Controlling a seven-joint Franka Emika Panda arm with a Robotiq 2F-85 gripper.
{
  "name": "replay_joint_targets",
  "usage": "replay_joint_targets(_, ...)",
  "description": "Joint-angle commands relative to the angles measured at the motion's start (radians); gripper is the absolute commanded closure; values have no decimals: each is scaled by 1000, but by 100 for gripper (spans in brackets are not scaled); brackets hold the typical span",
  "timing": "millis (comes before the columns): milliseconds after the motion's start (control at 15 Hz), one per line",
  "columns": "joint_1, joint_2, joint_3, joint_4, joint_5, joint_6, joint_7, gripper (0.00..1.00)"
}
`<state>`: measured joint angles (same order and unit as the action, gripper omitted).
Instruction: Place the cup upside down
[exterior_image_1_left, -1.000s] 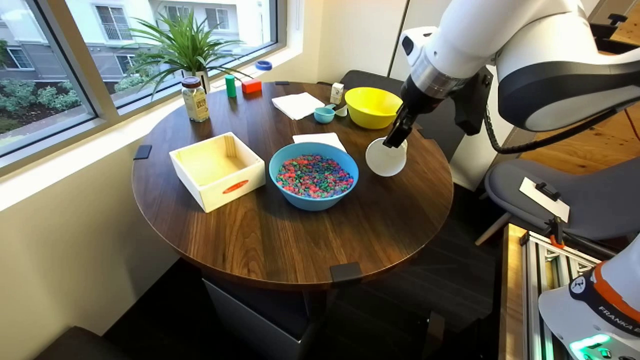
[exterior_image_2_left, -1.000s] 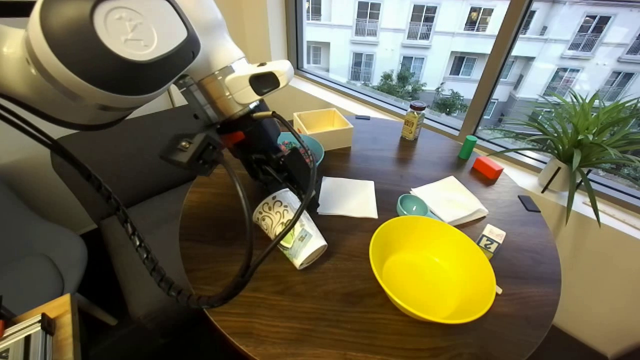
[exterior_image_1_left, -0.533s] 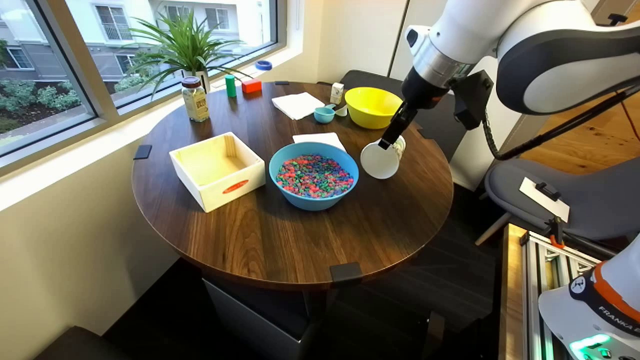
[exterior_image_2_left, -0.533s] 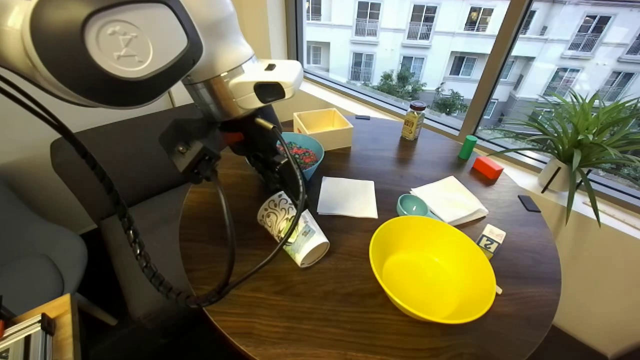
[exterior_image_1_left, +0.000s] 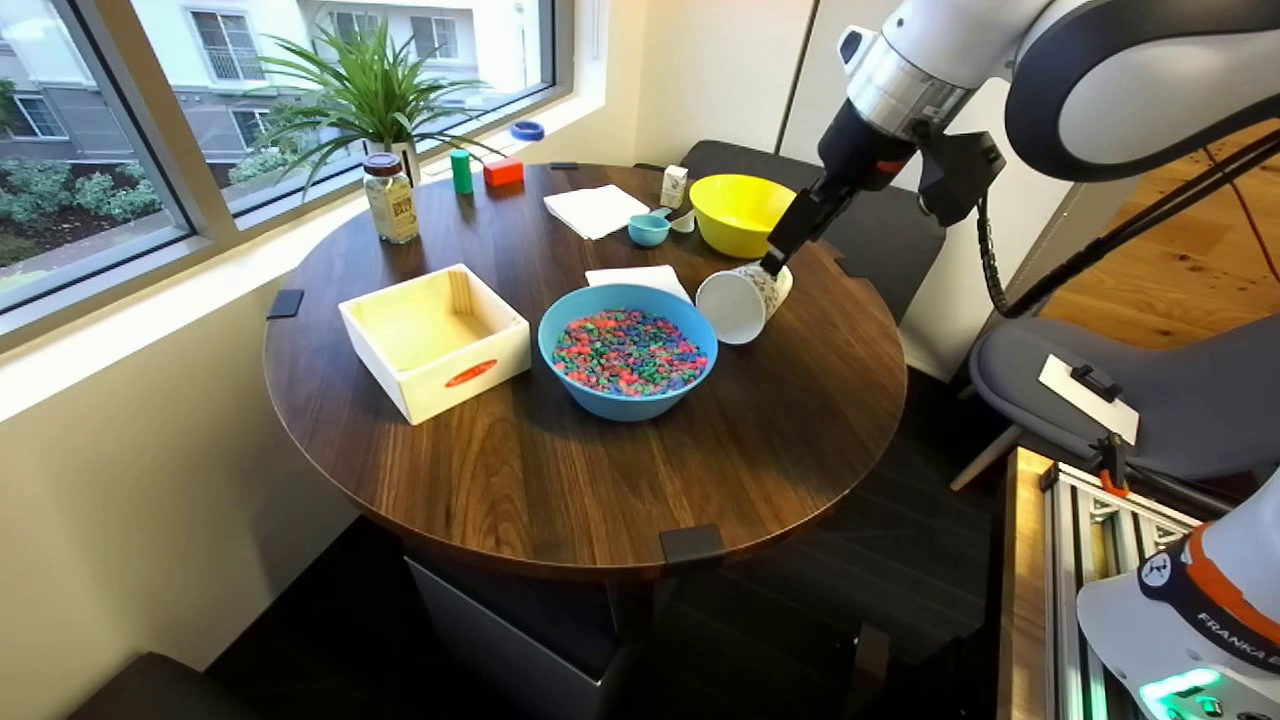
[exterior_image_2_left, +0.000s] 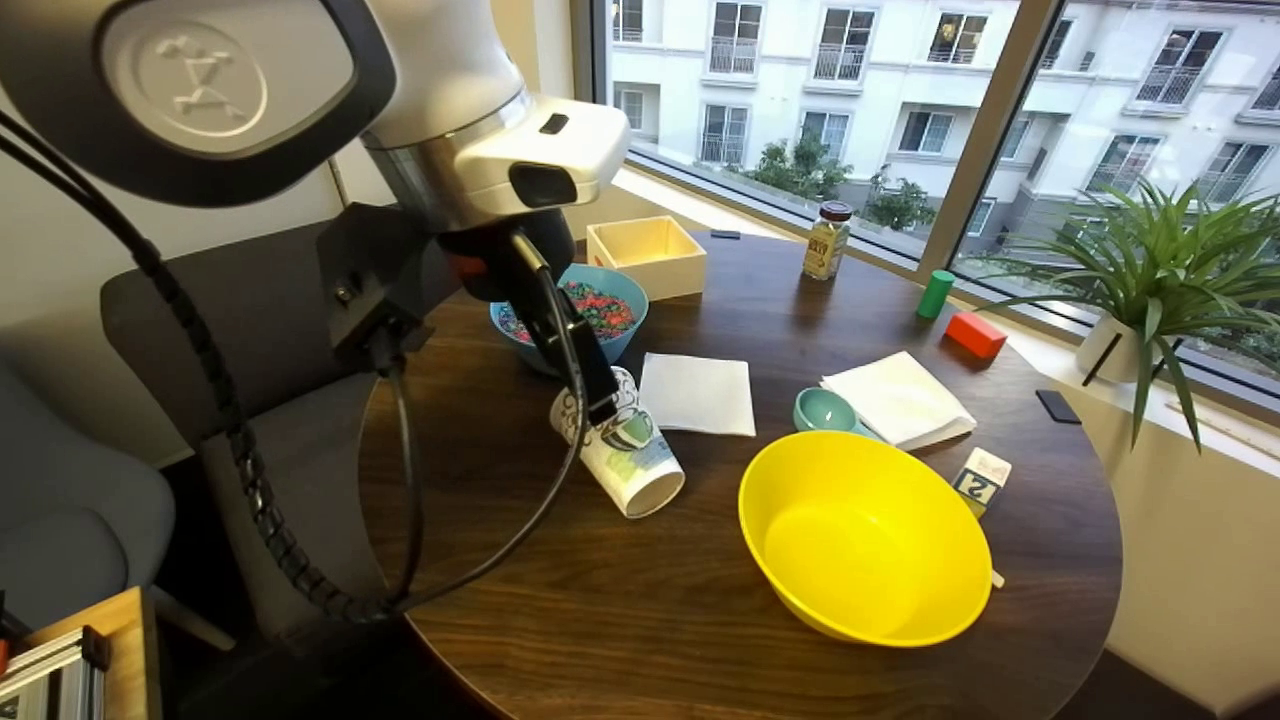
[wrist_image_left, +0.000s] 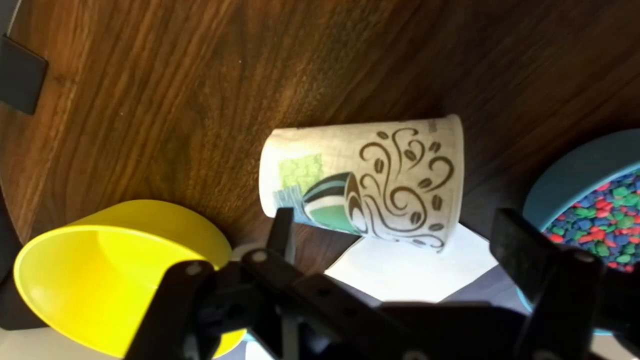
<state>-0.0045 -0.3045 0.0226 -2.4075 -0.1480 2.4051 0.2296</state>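
Note:
The cup is white and tapered, with brown swirls and green and blue patches. It lies on its side on the table, beside the bowl of coloured bits, and shows in both exterior views. In the wrist view the cup has its base left and its rim right, towards that bowl. My gripper is open, with its fingers wide apart; one overlaps the base end, the other is beyond the rim. In the exterior views the fingertips are at the cup's side; I cannot tell whether they touch it.
The blue bowl of coloured bits and a wooden box stand close by. A yellow bowl, a white napkin, a teal scoop and a letter block lie around. The round table's edge is near.
The cup has shifted towards the napkin and blue bowl and turned somewhat, still on its side. My gripper has turned but barely moved from its place, and the arm has tilted and swung.

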Motion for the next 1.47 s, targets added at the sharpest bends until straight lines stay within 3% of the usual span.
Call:
replay_joint_targets(0,-13,2,15,1,6,-1,-5,0)
replay_joint_targets(267,-18,9,10,12,42,-10,41,0)
replay_joint_targets(867,-77,33,23,69,122,-9,367,0)
replay_joint_targets(1400,-101,133,-2,157,197,-20,628,0)
